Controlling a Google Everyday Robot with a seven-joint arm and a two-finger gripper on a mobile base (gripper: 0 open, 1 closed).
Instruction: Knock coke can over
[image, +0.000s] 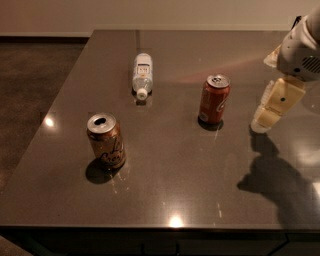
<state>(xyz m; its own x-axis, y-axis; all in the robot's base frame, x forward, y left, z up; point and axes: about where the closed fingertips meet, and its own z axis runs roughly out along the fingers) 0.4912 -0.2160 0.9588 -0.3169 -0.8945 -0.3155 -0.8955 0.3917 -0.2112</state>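
Note:
The coke can, red with white script and a silver top, stands upright on the dark table, right of centre. My gripper, cream-coloured, hangs from the white arm at the right edge. Its tip is well above the table, a short way right of the coke can and not touching it.
An orange-brown can with an open top stands upright at the front left. A clear water bottle lies on its side at the back, cap toward me. The arm's shadow falls on the table's right front.

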